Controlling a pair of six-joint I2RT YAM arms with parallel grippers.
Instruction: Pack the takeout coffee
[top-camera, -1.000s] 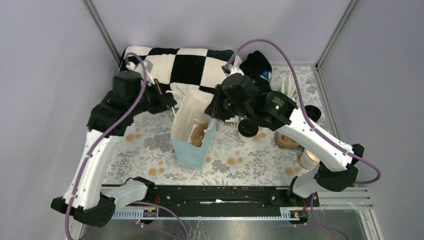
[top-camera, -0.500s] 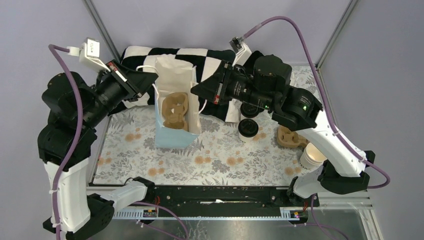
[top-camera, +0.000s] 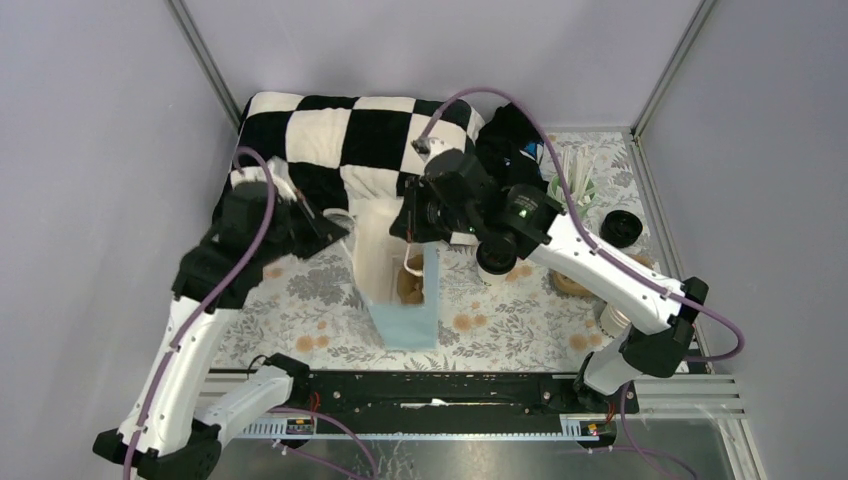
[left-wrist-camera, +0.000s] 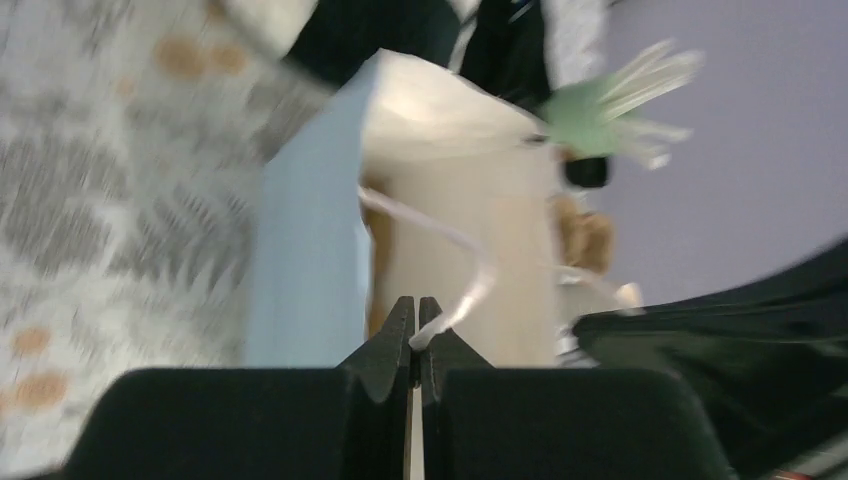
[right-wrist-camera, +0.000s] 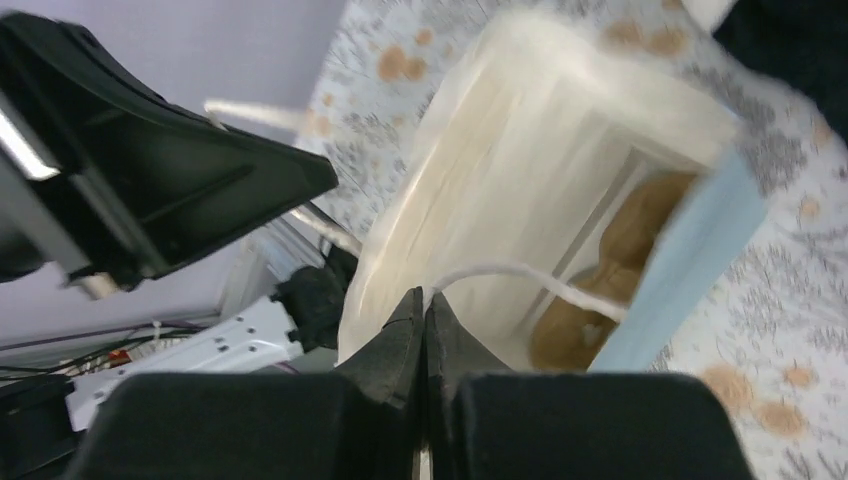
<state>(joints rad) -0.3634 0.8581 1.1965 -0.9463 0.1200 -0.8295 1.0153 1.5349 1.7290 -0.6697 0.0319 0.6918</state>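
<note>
**A:** Which step is this?

**B:** Holding the bag open, I'd judge. The left claw (left-wrist-camera: 415, 305) and right claw (right-wrist-camera: 423, 300) are each clenched on a white cord handle (left-wrist-camera: 478, 262) of the pale-blue paper bag (top-camera: 405, 315). A brown pulp carrier (right-wrist-camera: 640, 225) sits inside.

**A:** And the coffee?

**B:** The white paper cup with black lid (top-camera: 497, 255) stands right of the right claw, unpacked. Next, one claw must let go to fetch it. Half a second ago the bag hung higher.

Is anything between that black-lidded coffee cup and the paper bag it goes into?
Nothing visible lies between the coffee cup and the bag beside it; its mouth is open. But the right arm hangs over the cup, and the left gripper and right gripper are both shut on bag handles.
</note>
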